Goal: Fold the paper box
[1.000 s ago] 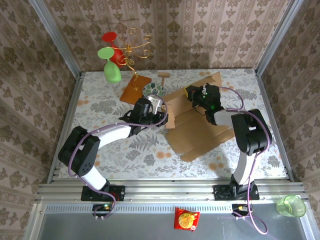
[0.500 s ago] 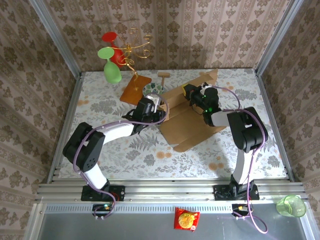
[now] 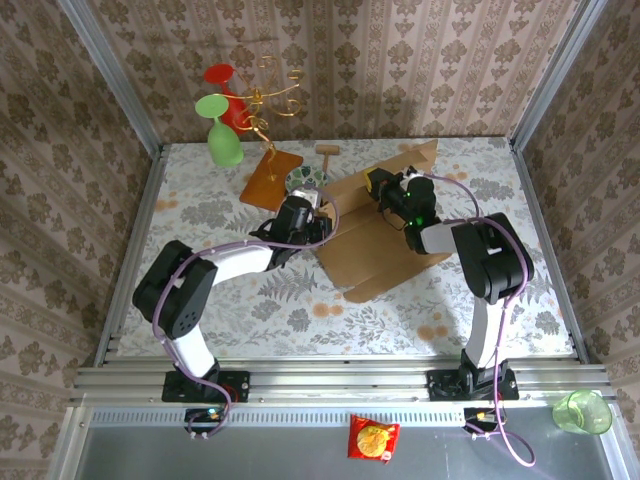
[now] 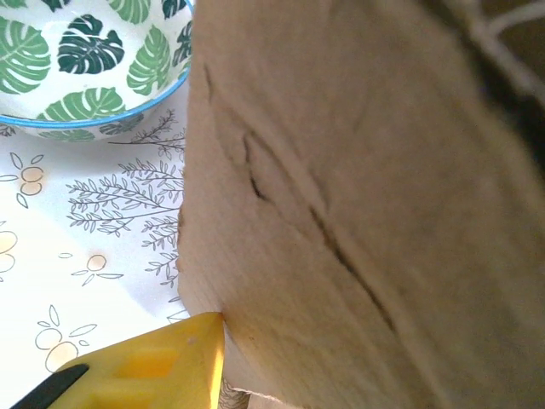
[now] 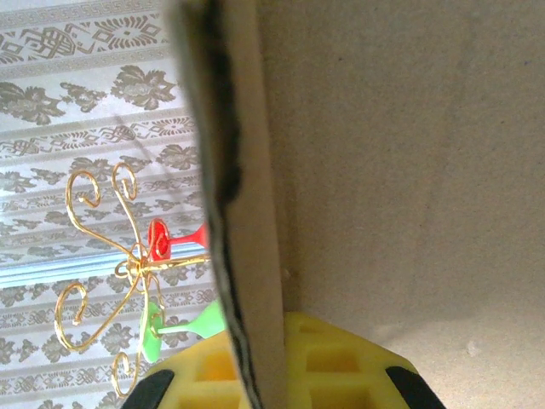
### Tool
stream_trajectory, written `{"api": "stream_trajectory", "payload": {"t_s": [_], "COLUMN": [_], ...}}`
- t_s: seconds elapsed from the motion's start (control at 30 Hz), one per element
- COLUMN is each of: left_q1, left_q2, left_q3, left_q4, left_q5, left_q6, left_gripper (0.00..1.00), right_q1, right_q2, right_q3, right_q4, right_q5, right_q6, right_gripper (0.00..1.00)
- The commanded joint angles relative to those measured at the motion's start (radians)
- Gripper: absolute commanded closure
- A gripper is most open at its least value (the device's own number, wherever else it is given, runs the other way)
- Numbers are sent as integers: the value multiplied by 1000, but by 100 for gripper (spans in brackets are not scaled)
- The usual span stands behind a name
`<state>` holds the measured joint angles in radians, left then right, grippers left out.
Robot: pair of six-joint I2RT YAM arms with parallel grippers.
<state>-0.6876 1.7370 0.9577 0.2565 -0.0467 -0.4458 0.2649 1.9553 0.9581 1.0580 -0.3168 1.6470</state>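
Nearest the camera runs a grey ledge point(image 3: 130, 450). A red snack packet point(image 3: 373, 438) lies on it near the middle, and a clear green cup point(image 3: 583, 411) stands at its right end. Behind the ledge a metal rail point(image 3: 330, 380) carries the two arm bases.

Past the rail lies the table point(image 3: 220, 290), covered in a pale cloth printed with leaves and orange flowers. The paper box point(image 3: 375, 250) sits in the middle of it, a little right of centre. Its main panel lies flat on the cloth and its far flaps stand up.

The left gripper point(image 3: 318, 215) is at the box's left edge. One yellow finger point(image 4: 145, 371) touches the cardboard there, but I cannot tell whether the jaws are clamped. The right gripper point(image 5: 266, 375) is closed on a raised flap at the far side, with the cardboard edge pinched between its yellow pads.

Just beyond the left gripper sits a leaf-patterned bowl point(image 3: 304, 180), beside the box's corner. To its left lies a reddish wooden board point(image 3: 268, 180). A small wooden piece point(image 3: 327, 150) rests further back.

A gold wire stand point(image 3: 272, 95) rises from the board, holding a green glass point(image 3: 222, 140) and a red glass point(image 3: 228, 90). Brown damask wallpaper point(image 3: 420, 60) covers the three walls, framed by metal posts.
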Motion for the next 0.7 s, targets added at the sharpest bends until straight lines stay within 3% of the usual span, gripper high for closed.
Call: {"api": "stream_trajectory", "payload": {"t_s": [0.0, 0.4, 0.67], "left_q1": [-14, -73, -81], "left_q2": [33, 113, 153], "left_q3": [41, 93, 132], "left_q4": [49, 38, 28], "left_q5": [-91, -307, -377], "left_q6": [-36, -61, -77], "left_gripper": [60, 70, 80], "right_q1": [21, 26, 28], "right_q2": [26, 32, 42], "right_q3": [-19, -21, -15], "right_q4": [37, 28, 20], "right_q5": [29, 55, 38], "right_q6": [35, 69, 75], "right_gripper": [100, 100, 100]}}
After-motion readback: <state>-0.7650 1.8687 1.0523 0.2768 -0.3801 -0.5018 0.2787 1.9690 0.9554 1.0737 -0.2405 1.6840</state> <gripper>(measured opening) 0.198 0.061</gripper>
